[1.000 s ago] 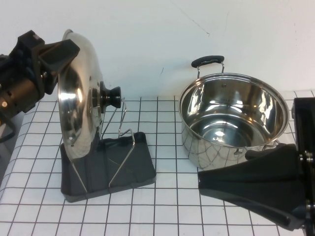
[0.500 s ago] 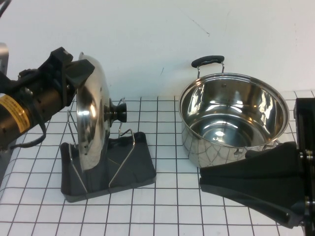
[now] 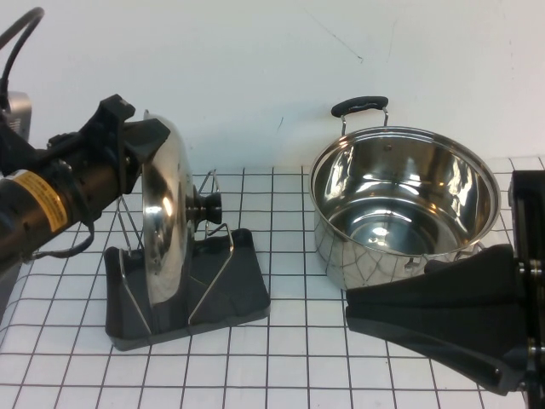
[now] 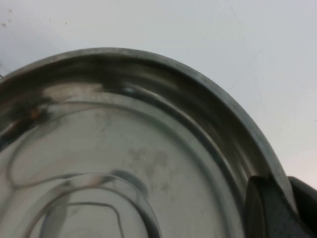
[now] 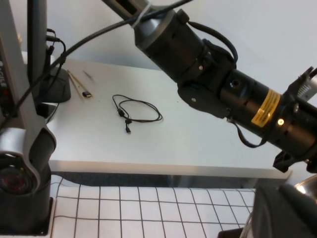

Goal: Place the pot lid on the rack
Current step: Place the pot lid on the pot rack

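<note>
So the pot lid (image 3: pixel 164 217) is standing on edge in the rack (image 3: pixel 183 290), knob (image 3: pixel 207 206) pointing toward the pot (image 3: pixel 400 204), its lower rim down between the wire uprights (image 3: pixel 213 264). The left gripper (image 3: pixel 140 136) is up at the lid's top edge, fingers (image 3: pixel 128 135) pinched shut on the rim; the left wrist view is shiny lid underside (image 4: pixel 114 163) and white wall, with two dark fingers (image 4: pixel 277 208) at the rim. The right gripper (image 3: pixel 362 311) hangs well above the checkered bench (image 3: pixel 298 366) in front of the pot, fingers closed with nothing in them.
</note>
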### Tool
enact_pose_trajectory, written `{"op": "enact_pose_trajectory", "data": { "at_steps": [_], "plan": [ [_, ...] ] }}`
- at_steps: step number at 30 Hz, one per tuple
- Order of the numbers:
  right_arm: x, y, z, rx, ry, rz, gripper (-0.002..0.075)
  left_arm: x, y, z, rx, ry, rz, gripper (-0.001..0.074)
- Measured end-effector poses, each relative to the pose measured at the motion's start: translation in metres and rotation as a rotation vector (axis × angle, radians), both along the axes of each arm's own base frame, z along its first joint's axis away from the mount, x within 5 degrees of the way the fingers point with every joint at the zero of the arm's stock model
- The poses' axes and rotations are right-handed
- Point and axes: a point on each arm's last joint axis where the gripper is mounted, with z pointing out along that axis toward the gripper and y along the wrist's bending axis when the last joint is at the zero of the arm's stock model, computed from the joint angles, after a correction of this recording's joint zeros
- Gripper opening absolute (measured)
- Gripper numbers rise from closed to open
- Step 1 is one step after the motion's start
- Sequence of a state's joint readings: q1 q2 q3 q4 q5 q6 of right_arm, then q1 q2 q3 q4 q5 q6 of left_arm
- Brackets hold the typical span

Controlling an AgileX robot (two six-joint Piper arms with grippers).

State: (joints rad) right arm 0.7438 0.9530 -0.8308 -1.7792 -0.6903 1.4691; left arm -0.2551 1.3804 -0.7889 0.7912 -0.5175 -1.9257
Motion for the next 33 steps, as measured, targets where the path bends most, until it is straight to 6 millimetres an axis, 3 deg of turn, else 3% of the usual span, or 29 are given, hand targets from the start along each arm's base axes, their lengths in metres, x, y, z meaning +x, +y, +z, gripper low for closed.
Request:
{"op": "enact_pose_trajectory", "data": {
  "at_steps": [17, 20, 26, 28, 33],
  "plan": [
    [-0.002, 0.000, -0.003, -0.003, 0.032, 0.013, 0.0004, 0.012, -0.005, -0.020, 0.046, 0.020, -0.019, 0.0026],
    [-0.002, 0.000, -0.003, -0.002, 0.035, 0.013, 0.0004, 0.012, -0.005, -0.020, 0.085, -0.003, -0.028, 0.0119],
    [-0.002, 0.000, -0.003, -0.003, 0.040, 0.014, 0.0004, 0.009, -0.008, -0.022, 0.201, -0.044, -0.101, 0.0532],
    [-0.002, 0.000, -0.003, -0.003, 0.041, 0.020, 0.0004, 0.007, -0.010, -0.024, 0.266, -0.064, -0.146, 0.0615],
    [-0.003, 0.000, -0.004, -0.005, 0.043, 0.024, 0.0004, 0.003, -0.012, -0.028, 0.362, -0.096, -0.219, 0.0683]
  ]
}}
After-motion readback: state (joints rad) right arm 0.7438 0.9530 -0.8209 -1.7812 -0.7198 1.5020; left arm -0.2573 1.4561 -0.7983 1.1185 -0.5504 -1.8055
